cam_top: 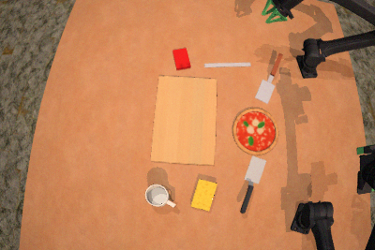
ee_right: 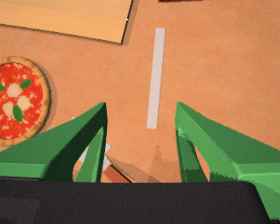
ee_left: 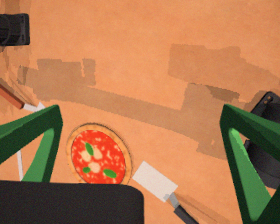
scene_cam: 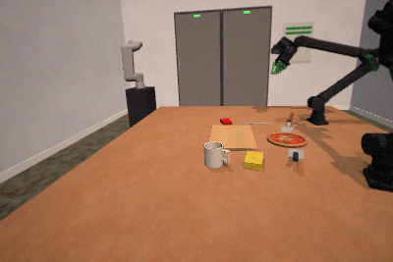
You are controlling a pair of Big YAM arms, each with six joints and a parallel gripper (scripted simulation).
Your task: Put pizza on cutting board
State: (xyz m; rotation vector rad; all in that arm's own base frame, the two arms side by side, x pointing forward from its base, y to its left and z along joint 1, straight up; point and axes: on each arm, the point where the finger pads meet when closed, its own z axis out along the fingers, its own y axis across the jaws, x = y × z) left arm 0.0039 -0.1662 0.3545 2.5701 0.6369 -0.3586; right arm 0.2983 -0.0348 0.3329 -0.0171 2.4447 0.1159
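The pizza [cam_top: 255, 131] [scene_cam: 287, 139] [ee_left: 98, 157] [ee_right: 16, 100] lies flat on the table beside the cutting board [cam_top: 184, 120] [scene_cam: 233, 136] [ee_right: 66, 20], not touching it. The red-handled turner [cam_top: 265, 91] [scene_cam: 287, 129] [ee_left: 8, 95] lies on one side of the pizza. The black-handled turner [cam_top: 255, 170] [scene_cam: 296, 154] [ee_left: 155, 181] lies on the other side, blade near the crust. My left gripper [ee_left: 141, 113] is wide open and empty, high above the table. My right gripper [cam_top: 266, 18] [scene_cam: 273, 72] [ee_right: 141, 111] is partly open and empty, raised beyond the red handle.
A white strip [cam_top: 228, 65] [scene_cam: 256, 124] [ee_right: 156, 77] and a red block [cam_top: 181, 58] [scene_cam: 226, 121] lie past the board's far end. A yellow sponge [cam_top: 204, 195] [scene_cam: 253, 160] and a white mug [cam_top: 157, 196] [scene_cam: 213, 155] stand off its near end. Arm bases line the table's right side.
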